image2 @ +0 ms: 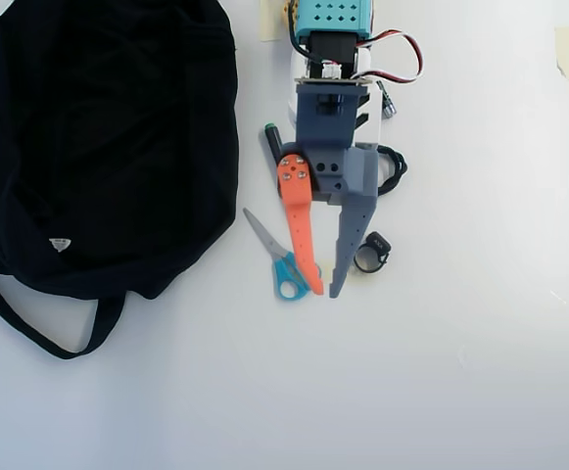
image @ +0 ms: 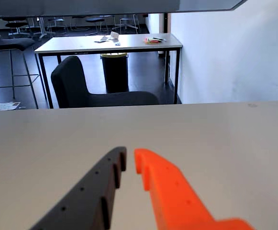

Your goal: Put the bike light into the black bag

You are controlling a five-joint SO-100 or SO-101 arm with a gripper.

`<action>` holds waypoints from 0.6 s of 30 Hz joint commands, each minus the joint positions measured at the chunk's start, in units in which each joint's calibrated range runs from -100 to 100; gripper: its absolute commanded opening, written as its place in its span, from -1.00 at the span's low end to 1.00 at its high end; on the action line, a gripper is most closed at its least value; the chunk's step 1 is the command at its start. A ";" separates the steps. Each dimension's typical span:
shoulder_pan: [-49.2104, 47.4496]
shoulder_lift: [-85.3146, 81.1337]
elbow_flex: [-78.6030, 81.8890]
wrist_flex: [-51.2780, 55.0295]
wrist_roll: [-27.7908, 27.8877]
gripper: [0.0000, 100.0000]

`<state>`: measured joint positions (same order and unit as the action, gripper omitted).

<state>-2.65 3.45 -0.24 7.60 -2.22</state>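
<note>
Looking along the gripper in the wrist view, a dark grey finger on the left and an orange finger on the right reach out over a bare pale table. Their tips stand a narrow gap apart with nothing between them. Beyond the table edge are a dark chair, a second table with small items on it, and a dark round bin beneath it. Neither the bike light nor the bag shows in this view.

In the overhead view the arm reaches down from the top edge, and the gripper hangs with its tips slightly parted, holding nothing. The bike light, a tiny black block with a round strap loop, lies on the white table just to the right of the grey finger, close beside it but not between the fingers. Blue-handled scissors lie just left of the orange finger, whose tip overlaps the handles in this view. A coiled black cable peeks out from under the arm on the right, and a small dark cylinder with a green tip lies at its left.

The black bag fills the upper left, standing open, its small white tag near the lower edge and its strap looping out below. Its inside is too dark to make out, so what it holds cannot be told. The light is well apart from it, with the scissors and gripper between.
</note>
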 commanded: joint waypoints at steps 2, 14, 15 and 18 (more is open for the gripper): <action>1.30 -1.54 -1.47 0.15 0.28 -0.95; 1.22 -3.94 -1.65 7.39 0.33 -0.95; 1.15 -4.44 -1.29 7.82 0.33 -0.95; 1.22 -5.11 -1.38 11.95 0.39 -0.95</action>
<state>-1.32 2.45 -0.24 15.67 -2.22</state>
